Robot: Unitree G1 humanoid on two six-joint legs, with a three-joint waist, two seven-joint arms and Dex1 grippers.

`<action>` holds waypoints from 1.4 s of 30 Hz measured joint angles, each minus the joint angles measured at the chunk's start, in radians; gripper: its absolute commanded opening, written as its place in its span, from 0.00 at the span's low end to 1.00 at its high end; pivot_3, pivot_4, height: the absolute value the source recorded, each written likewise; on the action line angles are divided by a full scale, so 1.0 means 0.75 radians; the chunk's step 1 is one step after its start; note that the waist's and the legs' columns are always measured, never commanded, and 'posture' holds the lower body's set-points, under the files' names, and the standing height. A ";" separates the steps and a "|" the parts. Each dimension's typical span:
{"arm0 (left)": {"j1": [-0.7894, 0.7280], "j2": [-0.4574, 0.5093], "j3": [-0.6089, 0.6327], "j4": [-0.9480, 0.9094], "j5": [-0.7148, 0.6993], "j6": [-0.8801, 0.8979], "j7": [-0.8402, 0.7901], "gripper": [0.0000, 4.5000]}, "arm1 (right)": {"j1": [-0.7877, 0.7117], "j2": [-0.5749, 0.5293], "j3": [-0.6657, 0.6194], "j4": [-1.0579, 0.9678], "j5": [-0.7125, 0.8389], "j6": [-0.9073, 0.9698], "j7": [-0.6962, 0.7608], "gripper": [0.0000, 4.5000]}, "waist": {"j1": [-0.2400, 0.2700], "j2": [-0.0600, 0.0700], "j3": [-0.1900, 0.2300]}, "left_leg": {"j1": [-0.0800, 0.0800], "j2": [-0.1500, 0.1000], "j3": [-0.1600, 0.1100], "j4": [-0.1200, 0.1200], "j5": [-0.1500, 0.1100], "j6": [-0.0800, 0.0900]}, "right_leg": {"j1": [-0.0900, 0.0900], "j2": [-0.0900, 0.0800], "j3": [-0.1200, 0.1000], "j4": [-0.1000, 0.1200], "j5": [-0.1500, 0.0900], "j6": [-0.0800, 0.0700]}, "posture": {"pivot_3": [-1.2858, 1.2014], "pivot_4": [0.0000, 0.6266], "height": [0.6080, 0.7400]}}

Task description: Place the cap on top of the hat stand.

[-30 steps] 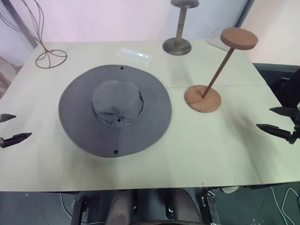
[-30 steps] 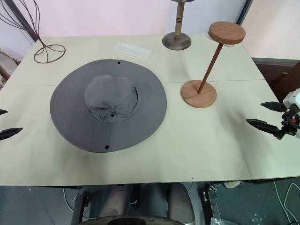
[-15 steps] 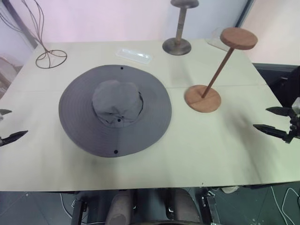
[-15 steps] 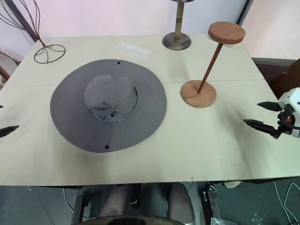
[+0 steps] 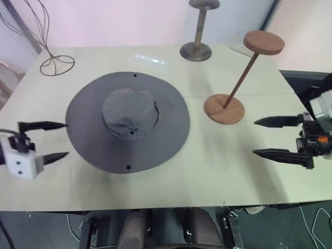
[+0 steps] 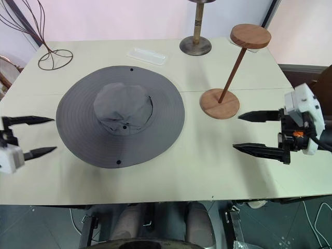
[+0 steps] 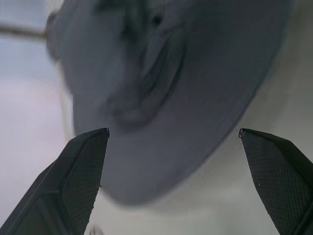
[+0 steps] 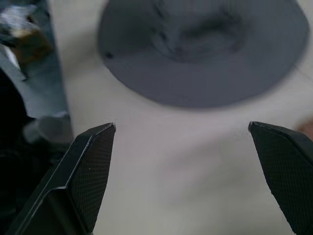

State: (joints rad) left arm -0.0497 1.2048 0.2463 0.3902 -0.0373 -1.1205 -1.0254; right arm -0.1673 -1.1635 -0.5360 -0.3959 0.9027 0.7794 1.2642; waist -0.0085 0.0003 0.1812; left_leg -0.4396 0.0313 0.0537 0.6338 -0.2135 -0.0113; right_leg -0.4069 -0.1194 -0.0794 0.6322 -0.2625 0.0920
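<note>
1. Both grippers had swung inward over the table (image 5: pixel 218 176) since the earlier frame.
2. The left gripper (image 5: pixel 65 140) gaped wide, empty, just beside the cap's (image 5: pixel 128 121) brim.
3. The right gripper (image 5: pixel 255 137) was spread, empty, near the hat stand (image 5: pixel 244 78).
4. The cap lay flat, mid-table.

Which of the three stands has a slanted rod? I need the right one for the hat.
The reddish-brown wooden stand at the table's right: its thin rod leans from round base to disc top. The grey-brown stand has an upright post; the wire stand is thin dark wire.
</note>
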 measured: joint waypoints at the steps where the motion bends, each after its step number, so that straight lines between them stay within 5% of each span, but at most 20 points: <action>1: -0.054 -0.022 -0.041 0.026 0.031 -0.032 0.011 1.00 | -0.038 -0.001 0.002 -0.007 0.041 0.030 -0.019 0.99 | 0.003 0.000 0.000 | 0.000 0.000 0.001 0.001 0.000 0.000 | 0.000 0.000 0.000 0.000 0.000 0.001 | 0.52 0.24 1.00; 12: -0.504 -0.248 -0.311 0.382 0.504 -0.300 0.291 1.00 | -0.124 -0.020 -0.015 -0.074 0.184 0.147 -0.111 0.99 | 0.028 -0.002 -0.001 | -0.005 0.000 0.008 0.011 -0.001 0.002 | 0.000 0.003 0.000 0.002 0.006 0.009 | 0.52 0.24 1.00; 20: -0.535 -0.138 -0.300 0.549 0.721 -0.496 0.556 1.00 | -0.045 -0.019 -0.118 -0.122 0.189 0.176 -0.150 0.99 | 0.026 -0.003 -0.001 | -0.005 0.003 0.007 0.012 -0.001 0.002 | -0.001 0.003 0.000 0.003 0.006 0.009 | 0.52 0.24 1.00; 33: -0.663 -0.317 -0.440 0.506 1.247 -0.290 1.146 1.00 | -0.082 -0.028 -0.128 -0.117 0.268 0.194 -0.200 0.99 | 0.028 -0.004 -0.002 | -0.006 0.002 0.007 0.016 -0.002 0.004 | 0.000 0.003 0.000 0.005 0.007 0.011 | 0.52 0.24 1.00; 36: -0.674 -0.324 -0.502 0.497 1.324 -0.235 1.301 0.81 | -0.105 -0.045 -0.128 -0.117 0.295 0.204 -0.213 1.00 | 0.029 -0.004 -0.002 | -0.006 0.003 0.007 0.017 -0.002 0.004 | 0.001 0.002 0.000 0.005 0.007 0.011 | 0.52 0.24 1.00; 42: -0.680 -0.326 -0.589 0.514 1.344 -0.174 1.460 0.15 | -0.105 -0.047 -0.130 -0.108 0.328 0.241 -0.230 1.00 | 0.030 -0.005 -0.002 | -0.006 0.003 0.007 0.017 -0.002 0.004 | 0.000 0.001 0.000 0.005 0.007 0.011 | 0.52 0.24 1.00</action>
State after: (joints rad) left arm -0.5600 0.9605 -0.1952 0.7756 0.9707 -1.2506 0.0692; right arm -0.2459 -1.1989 -0.6333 -0.4769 1.1487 0.9603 1.0920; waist 0.0143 -0.0032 0.1795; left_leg -0.4443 0.0334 0.0587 0.6469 -0.2150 -0.0081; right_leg -0.4066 -0.1184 -0.0797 0.6360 -0.2574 0.0999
